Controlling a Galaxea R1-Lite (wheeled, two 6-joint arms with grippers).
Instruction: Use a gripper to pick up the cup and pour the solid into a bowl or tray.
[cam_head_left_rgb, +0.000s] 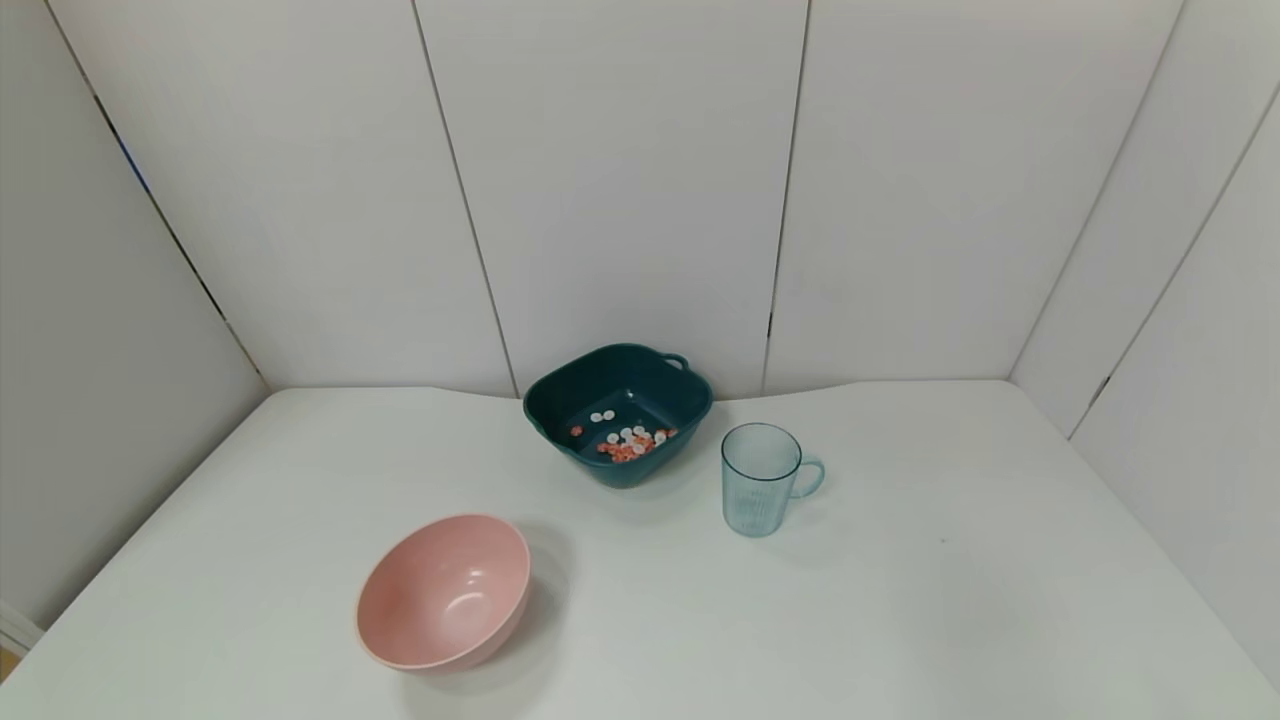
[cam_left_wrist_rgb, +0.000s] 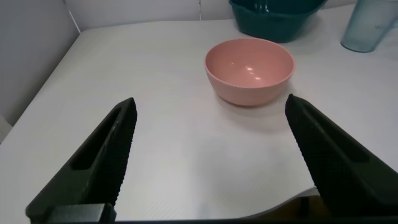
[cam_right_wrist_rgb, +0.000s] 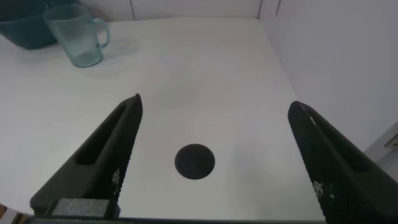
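1. Cup (cam_head_left_rgb: 760, 479): the transparent light-blue ribbed mug is seen upright at centre-right of the head view, handle turned to frame right, apparently empty. It stands just beside the dark teal squarish bowl (cam_head_left_rgb: 618, 413), apart from it.
2. Solid (cam_head_left_rgb: 628, 441): white and orange-pink discs are seen lying in the teal bowl's bottom. Pouring is judged already done.
3. Left gripper (cam_left_wrist_rgb: 208, 158): jaws spread wide, nothing held; parked above the table, with the pink bowl (cam_left_wrist_rgb: 249, 70) seen in the upper centre of its wrist view.
4. Right gripper (cam_right_wrist_rgb: 214, 158): jaws spread wide, nothing held; the cup (cam_right_wrist_rgb: 79, 39) is seen at upper left of its wrist view, well apart. A dark round spot (cam_right_wrist_rgb: 194, 161) is noted on the white table (cam_head_left_rgb: 900, 600).
5. Risks judged: a renewed approach could knock the light cup over or into the teal bowl; the ribbed wall could slip in a shallow grip; the pink bowl could be mistaken for the target.
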